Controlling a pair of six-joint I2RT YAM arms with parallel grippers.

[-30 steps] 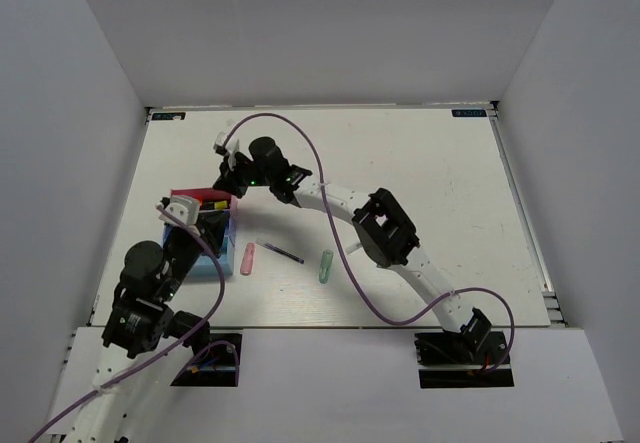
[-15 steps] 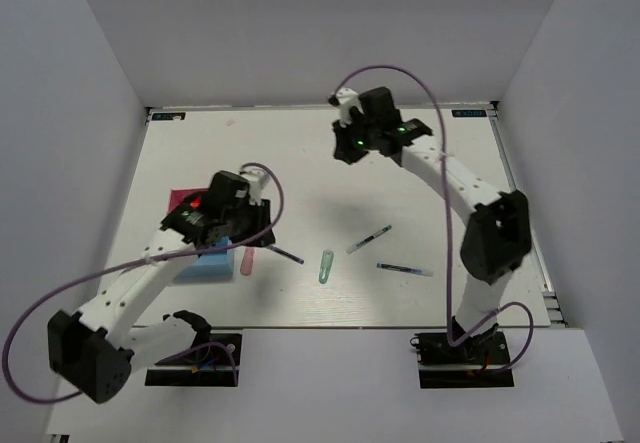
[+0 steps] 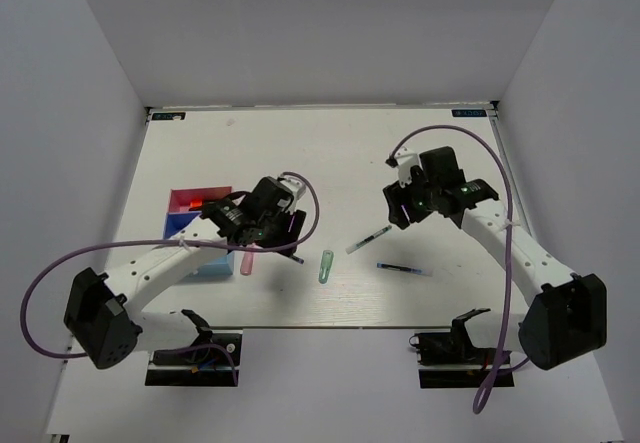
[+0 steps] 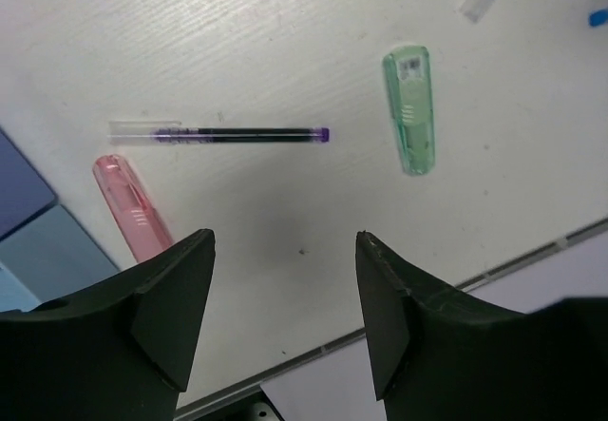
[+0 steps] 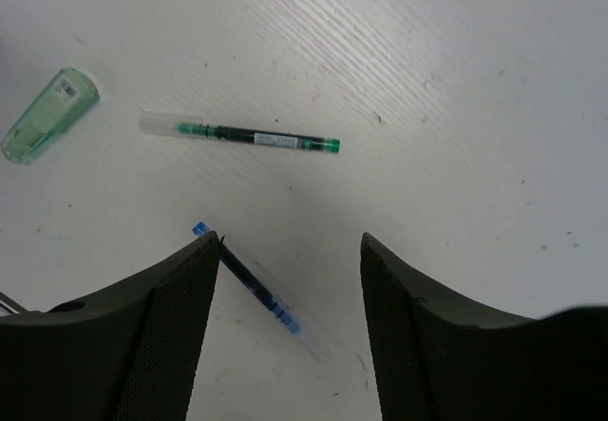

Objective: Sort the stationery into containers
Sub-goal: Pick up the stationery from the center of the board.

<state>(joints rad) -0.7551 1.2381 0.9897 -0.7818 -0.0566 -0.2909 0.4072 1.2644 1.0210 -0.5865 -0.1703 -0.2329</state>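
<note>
Sorting unfinished: left gripper and right gripper hover empty, jaws apart, over purple pen, pink clip, green clip, green pen and blue pen, all loose right of pink box and blue box.

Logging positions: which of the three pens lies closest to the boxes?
The purple pen, between the pink clip and green clip; the green pen and blue pen lie farther right.
</note>
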